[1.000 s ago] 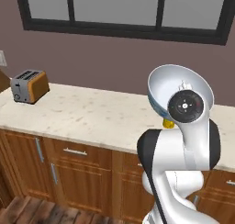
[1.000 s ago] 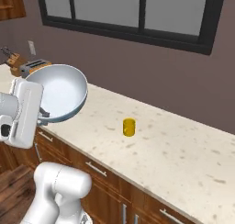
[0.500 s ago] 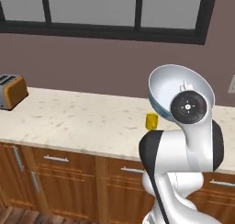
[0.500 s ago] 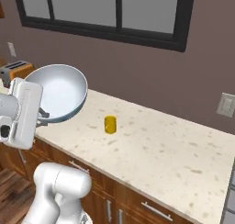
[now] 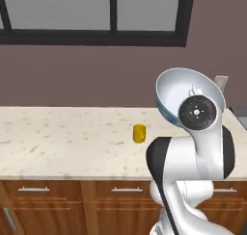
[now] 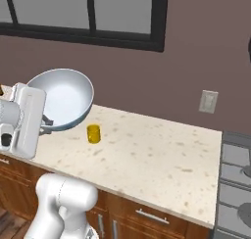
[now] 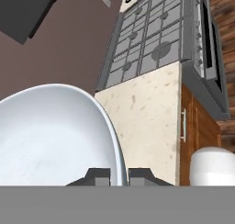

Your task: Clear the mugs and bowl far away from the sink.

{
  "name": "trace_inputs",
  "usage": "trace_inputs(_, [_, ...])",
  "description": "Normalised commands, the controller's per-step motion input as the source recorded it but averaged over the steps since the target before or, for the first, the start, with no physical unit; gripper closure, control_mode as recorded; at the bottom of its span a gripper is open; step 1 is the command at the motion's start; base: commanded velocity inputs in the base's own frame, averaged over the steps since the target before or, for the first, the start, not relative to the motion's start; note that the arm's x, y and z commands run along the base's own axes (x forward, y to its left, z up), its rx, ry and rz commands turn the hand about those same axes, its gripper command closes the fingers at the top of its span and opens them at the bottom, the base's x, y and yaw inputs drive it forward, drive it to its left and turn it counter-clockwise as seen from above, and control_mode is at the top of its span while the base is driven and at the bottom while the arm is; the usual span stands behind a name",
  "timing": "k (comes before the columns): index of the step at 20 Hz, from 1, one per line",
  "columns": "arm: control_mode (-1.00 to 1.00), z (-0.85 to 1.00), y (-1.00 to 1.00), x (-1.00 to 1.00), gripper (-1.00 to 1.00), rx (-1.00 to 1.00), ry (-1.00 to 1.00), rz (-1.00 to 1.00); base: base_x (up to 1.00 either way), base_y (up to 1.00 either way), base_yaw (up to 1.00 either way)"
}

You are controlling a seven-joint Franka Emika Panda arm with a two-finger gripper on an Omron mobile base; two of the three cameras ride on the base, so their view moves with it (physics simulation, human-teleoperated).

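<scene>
No lettering, label, brand, number or sign can be read on any surface in these views, neither on the tabletop nor on the wall behind it.

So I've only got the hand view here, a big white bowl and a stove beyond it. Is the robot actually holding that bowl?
Observer: Yes. The gripper is shut on the bowl at its rim, and the base views show the bowl lifted clear above the counter.
Operator: Is anything else on that counter?
Observer: One yellow mug stands upright on it, apart from the bowl, about midway between the wall and the front edge.
Operator: And what's above the counter? I see mostly brown wall.
Observer: A dark-framed window, and a wall outlet toward the stove end.
</scene>
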Motion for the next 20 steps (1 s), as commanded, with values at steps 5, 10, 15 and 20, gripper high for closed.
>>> trace_inputs(5, [1.00,0.00,0.00,0.00,1.00,0.00,0.00,0.00,0.02,-0.54,-0.17])
trace_inputs(10, [1.00,0.00,0.00,0.00,1.00,0.00,0.00,0.00,0.21,-0.33,-0.19])
trace_inputs(15, [1.00,0.00,0.00,0.00,1.00,0.00,0.00,0.00,0.43,-0.20,-0.17])
trace_inputs(20, [1.00,0.00,0.00,0.00,1.00,0.00,0.00,0.00,0.46,0.00,-0.17])
